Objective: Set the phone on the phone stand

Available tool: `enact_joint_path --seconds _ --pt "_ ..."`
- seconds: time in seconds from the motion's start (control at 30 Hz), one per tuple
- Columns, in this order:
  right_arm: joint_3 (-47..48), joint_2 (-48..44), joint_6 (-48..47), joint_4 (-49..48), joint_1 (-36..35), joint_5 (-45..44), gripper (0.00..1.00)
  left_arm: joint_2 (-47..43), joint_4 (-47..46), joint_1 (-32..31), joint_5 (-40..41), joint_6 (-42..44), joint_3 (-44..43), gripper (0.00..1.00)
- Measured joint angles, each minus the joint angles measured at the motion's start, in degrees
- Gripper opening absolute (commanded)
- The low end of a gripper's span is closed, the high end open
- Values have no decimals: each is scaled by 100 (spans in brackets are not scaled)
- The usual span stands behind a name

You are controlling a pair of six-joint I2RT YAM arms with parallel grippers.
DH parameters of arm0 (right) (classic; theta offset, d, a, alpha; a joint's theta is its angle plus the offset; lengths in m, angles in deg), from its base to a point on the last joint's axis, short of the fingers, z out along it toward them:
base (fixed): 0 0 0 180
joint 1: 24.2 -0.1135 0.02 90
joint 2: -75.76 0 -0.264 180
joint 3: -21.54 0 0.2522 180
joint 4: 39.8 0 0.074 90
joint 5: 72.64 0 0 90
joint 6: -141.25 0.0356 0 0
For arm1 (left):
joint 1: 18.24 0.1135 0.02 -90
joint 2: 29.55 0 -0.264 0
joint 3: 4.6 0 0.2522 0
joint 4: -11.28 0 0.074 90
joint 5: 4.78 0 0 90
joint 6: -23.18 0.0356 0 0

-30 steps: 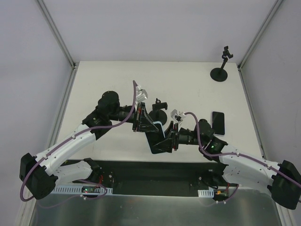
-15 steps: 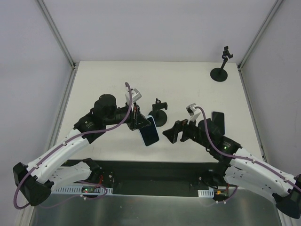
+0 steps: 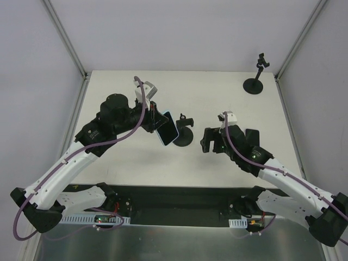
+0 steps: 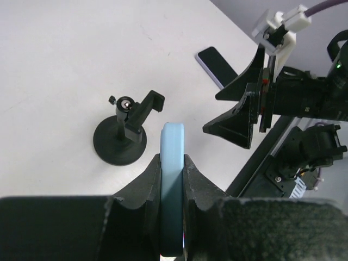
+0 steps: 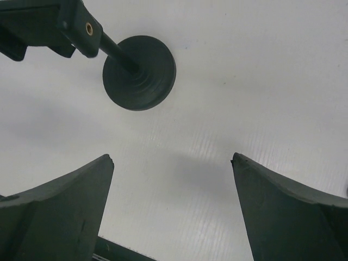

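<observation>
My left gripper (image 3: 159, 124) is shut on a light blue phone (image 3: 168, 128) and holds it on edge above the table, just left of the black phone stand (image 3: 183, 136). In the left wrist view the phone (image 4: 173, 157) stands edge-on between my fingers, with the stand (image 4: 120, 141) and its clamp (image 4: 142, 107) ahead to the left. My right gripper (image 3: 206, 141) is open and empty to the right of the stand. In the right wrist view its gap (image 5: 173, 159) frames bare table, with the stand's base (image 5: 140, 72) beyond.
A second black stand (image 3: 254, 82) stands at the far right corner. A dark phone (image 3: 252, 140) lies flat on the table by my right arm; it also shows in the left wrist view (image 4: 216, 64). The table's near edge is a black rail (image 3: 179, 198).
My right gripper let go of the phone and drew back to the right. My left gripper carried the phone up and back, to beside the stand.
</observation>
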Motion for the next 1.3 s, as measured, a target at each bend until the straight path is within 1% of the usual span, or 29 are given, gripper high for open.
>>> enact_joint_path --seconds 0.03,0.1,0.2,0.23,0.3,0.33,0.5,0.63,0.7,0.73,0.87,0.9,0.93,1.0,1.1,1.13,1.3 --pt "63 74 -90 -50 9 -26 87 37 -13 2 4 42 -20 0" --pt "149 205 -293 -190 39 -22 85 55 68 13 -13 157 -13 0" --pt "293 553 -673 -542 116 96 79 -9 52 122 -155 260 170 0" --pt "343 710 -804 -697 133 157 73 -55 31 168 -214 284 282 0" --pt "476 1047 -1038 -973 149 278 68 -160 42 260 -382 332 520 0" --pt "533 1213 -1139 -1102 151 345 63 -197 46 297 -472 382 614 0" --pt "730 1731 -1467 -1683 151 629 57 -374 22 310 -741 542 813 0" --pt "833 1932 -1609 -2037 149 826 50 -527 -44 310 -796 595 850 0" --pt "868 1991 -1657 -2153 149 841 49 -544 -76 310 -826 595 850 0" --pt "896 2028 -1683 -2186 151 839 45 -544 -85 313 -846 595 850 0" --pt "1062 2197 -1786 -2227 151 837 37 -544 -98 310 -918 595 866 0" --pt "1084 2225 -1803 -2245 151 837 34 -544 -105 310 -920 595 872 0" --pt "1088 2236 -1829 -2262 151 839 28 -544 -105 310 -927 595 876 0" --pt "1088 2245 -1878 -2264 151 846 22 -542 -111 310 -938 595 894 0" --pt "1097 2264 -1958 -2273 153 872 8 -538 -125 310 -953 599 918 0" --pt "1097 2277 -1998 -2293 162 885 1 -531 -129 310 -960 599 922 0" --pt "1152 2332 -2201 -2308 195 1067 1 -514 -157 313 -1095 664 927 0"
